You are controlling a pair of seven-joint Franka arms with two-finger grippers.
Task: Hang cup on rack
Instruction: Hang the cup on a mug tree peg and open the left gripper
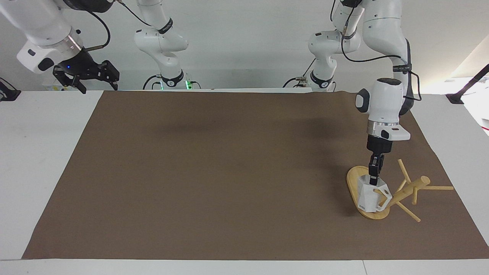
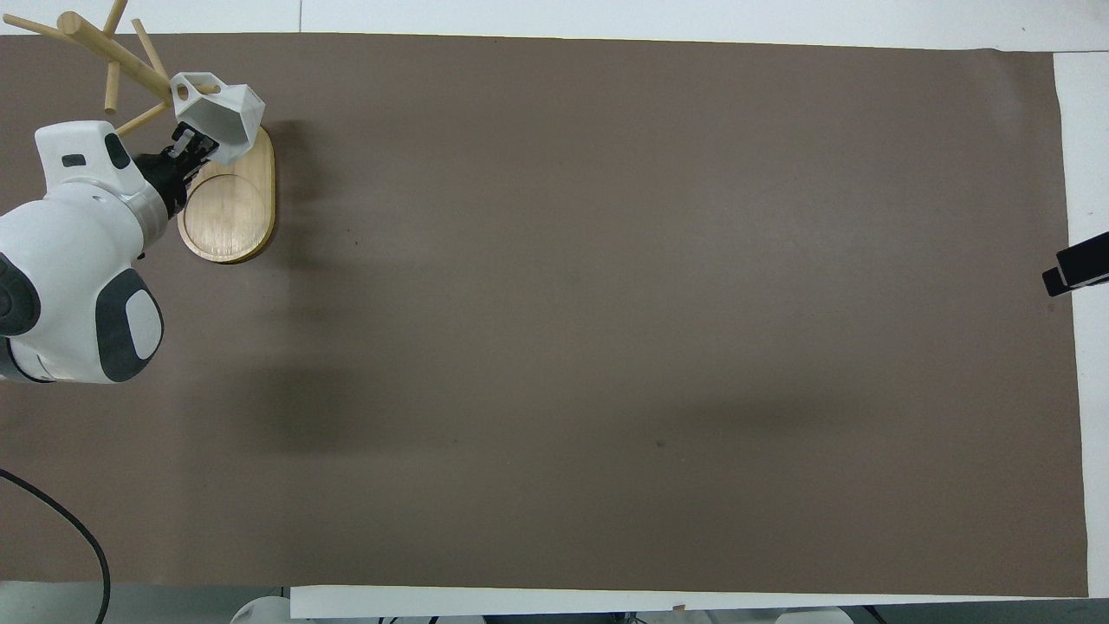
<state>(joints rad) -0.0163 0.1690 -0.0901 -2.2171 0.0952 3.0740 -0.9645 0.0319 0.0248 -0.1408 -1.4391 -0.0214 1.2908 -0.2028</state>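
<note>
The left gripper (image 1: 373,176) is clamped on the rim of the white faceted cup (image 1: 369,196), fingers pinched on the cup wall, pointing down at a clear slant. The cup hangs over the bamboo mug tree (image 1: 382,194), right above the end of its oval base where the post stands. Its angular handle is turned toward the post, and one of the thin pegs looks like it pokes through the handle opening, though I can't tell if the cup's weight is on it. From overhead the cup (image 2: 217,108) covers the end of the base (image 2: 227,212) farther from the robots, with the pegs fanning out beside it.

The mug tree sits at the left arm's end of a big brown mat (image 1: 229,172) that covers most of a white table (image 1: 42,152).

The right gripper (image 1: 86,74) waits up in the air, well apart from the mug tree, over the table's edge at the right arm's end, fingers spread and holding nothing. Plain white wall past the arm bases.
</note>
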